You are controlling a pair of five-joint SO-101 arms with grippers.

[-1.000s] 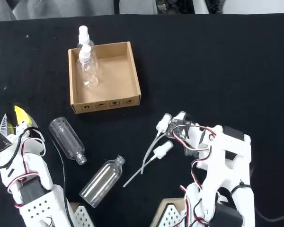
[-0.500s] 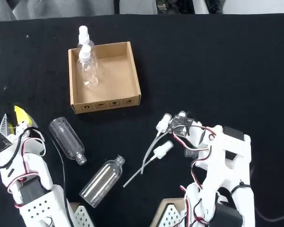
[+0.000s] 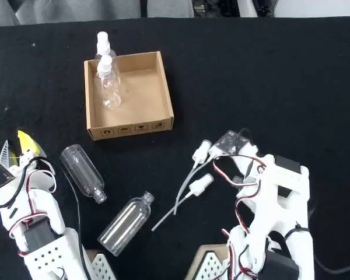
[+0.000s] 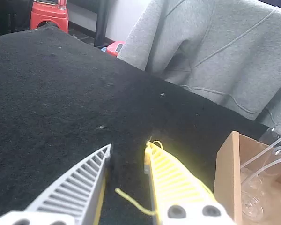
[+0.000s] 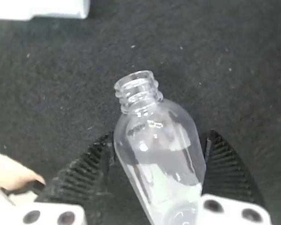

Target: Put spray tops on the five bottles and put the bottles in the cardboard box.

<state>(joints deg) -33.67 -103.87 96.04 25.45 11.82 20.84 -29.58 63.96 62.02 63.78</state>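
An uncapped bottle (image 5: 150, 117) is pinched by the right tool (image 5: 159, 140), well apart from the cardboard box (image 3: 165, 87). The left tool (image 4: 127, 150) is slightly spread and empty. Slippage is judged possible: the smooth body may twist during capping.

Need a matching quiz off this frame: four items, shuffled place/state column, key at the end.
Items
1. uncapped bottle, right wrist view
2. capped bottle
3. loose spray top
4. left gripper

Place or state
A. lying on the black table, white, dip tube attached
B. open, nothing between the fingers
C. standing in the cardboard box
D. held between the right gripper fingers

Pairs: 1-D, 2-C, 3-A, 4-B
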